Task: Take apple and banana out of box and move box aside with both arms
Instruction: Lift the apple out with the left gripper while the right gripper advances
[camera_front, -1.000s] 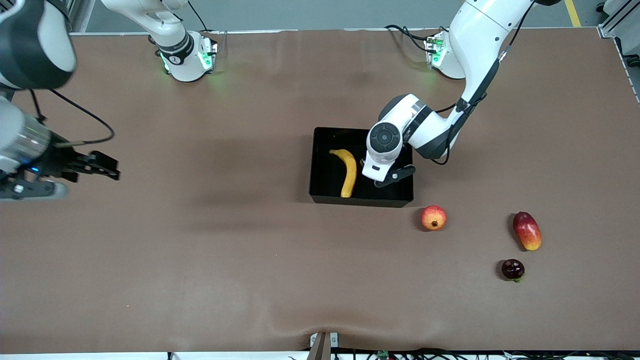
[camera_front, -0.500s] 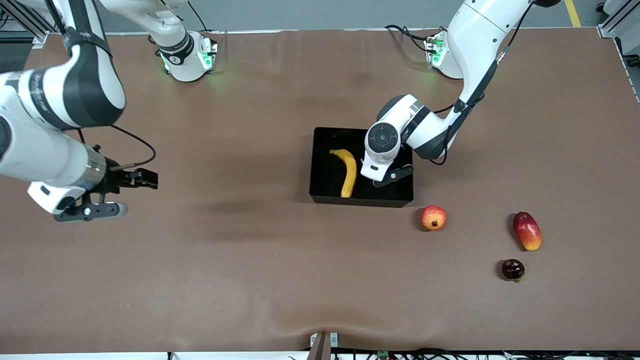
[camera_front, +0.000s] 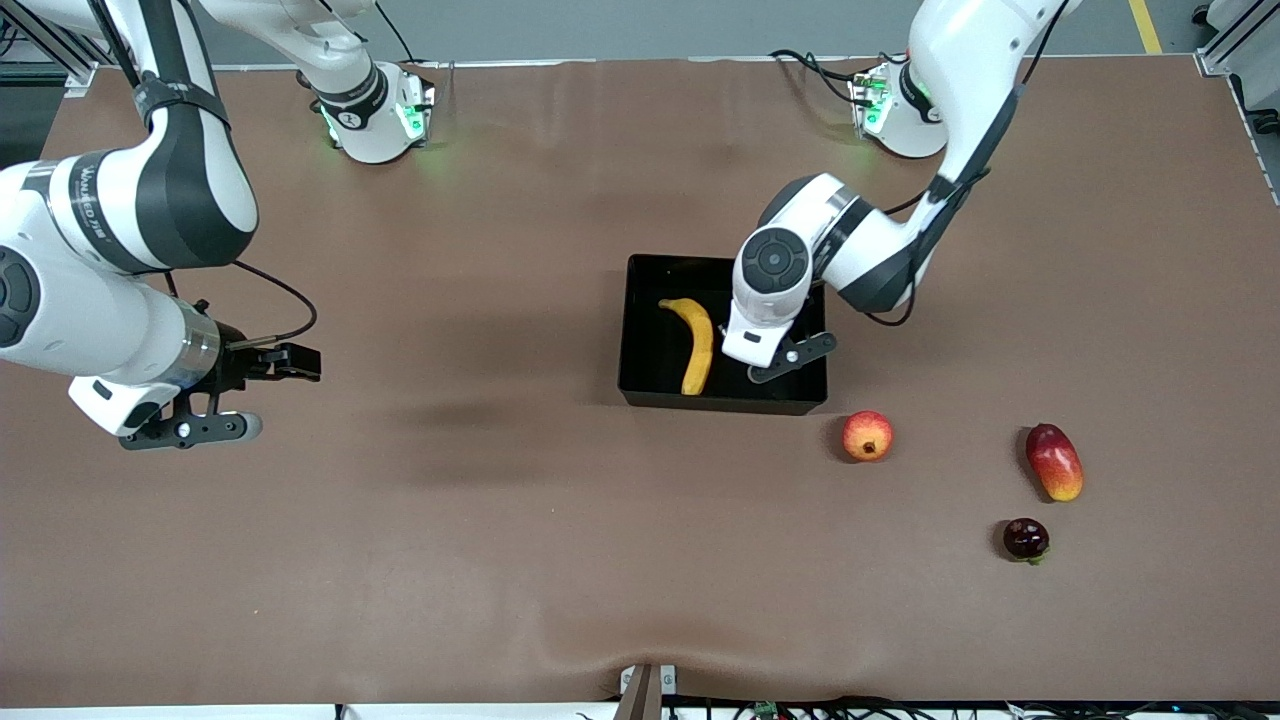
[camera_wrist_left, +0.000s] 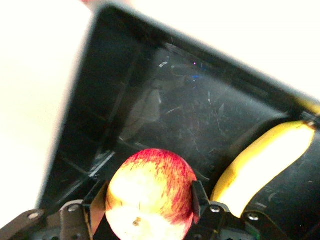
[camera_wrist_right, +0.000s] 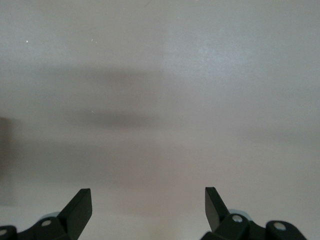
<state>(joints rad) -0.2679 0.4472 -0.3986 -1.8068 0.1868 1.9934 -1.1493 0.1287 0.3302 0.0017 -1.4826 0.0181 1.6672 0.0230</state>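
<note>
My left end effector (camera_wrist_left: 148, 207) is inside the glossy black rectangular plastic box (camera_front: 650, 380), and its two fingers (camera_wrist_left: 199, 194) pinch the small round red apple with yellowish streaks (camera_wrist_left: 150, 197). In the front view my wrist hides the apple, so I cannot tell if it is lifted off the box floor. The single curved yellow banana with dark tips (camera_front: 696, 344) lies inside the box, just beside the apple.

My right end effector (camera_wrist_right: 148, 212) waits with its fingers spread wide, over the bare brown surface (camera_front: 500, 500), well apart from the box, toward the right arm's end.

I judge that the task is at its beginning: the apple is gripped but not yet out, the banana is untouched, and the box is not yet moved aside.
</note>
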